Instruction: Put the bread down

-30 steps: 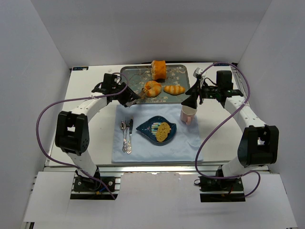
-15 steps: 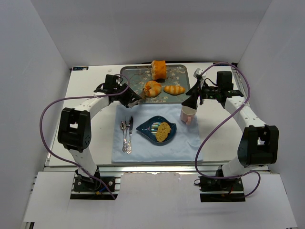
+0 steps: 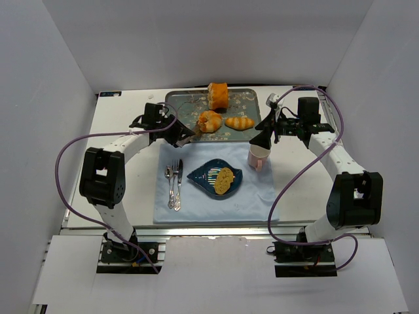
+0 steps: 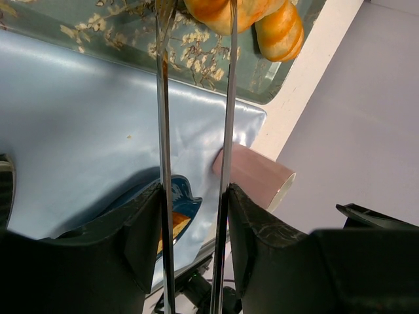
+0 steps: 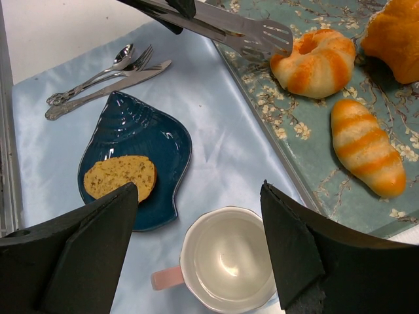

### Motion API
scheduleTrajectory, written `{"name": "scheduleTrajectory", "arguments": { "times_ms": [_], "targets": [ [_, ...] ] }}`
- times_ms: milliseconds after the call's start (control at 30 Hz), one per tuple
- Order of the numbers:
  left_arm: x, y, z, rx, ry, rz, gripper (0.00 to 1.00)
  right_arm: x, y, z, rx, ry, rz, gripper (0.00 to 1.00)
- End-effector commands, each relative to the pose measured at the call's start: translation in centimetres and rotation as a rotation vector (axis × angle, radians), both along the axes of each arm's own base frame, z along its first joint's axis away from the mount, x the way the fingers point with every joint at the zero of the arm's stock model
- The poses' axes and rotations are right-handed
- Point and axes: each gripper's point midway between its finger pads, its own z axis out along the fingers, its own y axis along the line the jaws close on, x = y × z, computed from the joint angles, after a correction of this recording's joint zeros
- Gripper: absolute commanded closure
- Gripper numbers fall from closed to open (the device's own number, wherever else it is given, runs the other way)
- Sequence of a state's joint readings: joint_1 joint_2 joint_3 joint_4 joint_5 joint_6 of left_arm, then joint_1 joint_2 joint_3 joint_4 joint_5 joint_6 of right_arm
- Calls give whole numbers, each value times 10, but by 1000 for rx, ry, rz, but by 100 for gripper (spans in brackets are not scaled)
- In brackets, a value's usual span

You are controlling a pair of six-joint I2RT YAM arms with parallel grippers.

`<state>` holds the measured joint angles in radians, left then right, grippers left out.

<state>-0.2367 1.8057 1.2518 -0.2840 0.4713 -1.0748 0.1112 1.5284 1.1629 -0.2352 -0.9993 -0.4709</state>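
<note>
On the left of the white bench (image 3: 118, 131), my left pincer (image 4: 194, 216) is clamped on a pair of metal tongs (image 4: 163, 131). Their blades run out over the near rim of the teal flower-patterned metal tray (image 3: 177, 104). The bread I judge to be the target, a round orange-striped bread roll (image 5: 314, 62), sits on that tray with the tong tips at its near-left side. From my left wrist view the blades seem to straddle its lower edge, but I cannot tell whether they bite yet.

To do this well, I should push the tips further in so the roll's widest part lies between them. Then I squeeze only enough to dent the crust and lift straight up, clear of the tray rim and of the long striped roll (image 5: 366, 154) just beside it.

The dark blue shell-shaped plate (image 5: 124, 131) waits on the pale blue cloth (image 3: 216, 206). A slice of brown bread (image 5: 119, 178) already sits on its right half, so I would aim for the bare part.

Further right, my right pincer (image 5: 198, 190) hangs over the pink mug (image 5: 226, 261) with its fingers wide apart and holding nothing. It should stay out of the path.
</note>
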Motion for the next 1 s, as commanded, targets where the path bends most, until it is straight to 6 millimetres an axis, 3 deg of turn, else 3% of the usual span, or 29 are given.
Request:
{"name": "scheduleTrajectory", "arguments": {
  "times_ms": [0, 233, 400, 633, 800, 967],
  "targets": [
    [2, -1, 8, -30, -27, 0, 48, -4, 0, 13, 26, -35, 13, 20],
    [2, -3, 3, -51, -23, 5, 58, -5, 0, 13, 27, -35, 13, 20],
    [2, -5, 9, -70, -40, 0, 81, -5, 0, 14, 28, -38, 13, 20],
    [-2, -7, 31, -80, -104, -42, 100, -6, -2, 15, 27, -41, 9, 20],
    [-20, -2, 44, -44, -133, -81, 100, -6, -3, 16, 27, -41, 8, 20],
    [-38, 1, 69, -51, -192, -99, 100, -5, -4, 16, 30, -39, 9, 20]
  ]
}}
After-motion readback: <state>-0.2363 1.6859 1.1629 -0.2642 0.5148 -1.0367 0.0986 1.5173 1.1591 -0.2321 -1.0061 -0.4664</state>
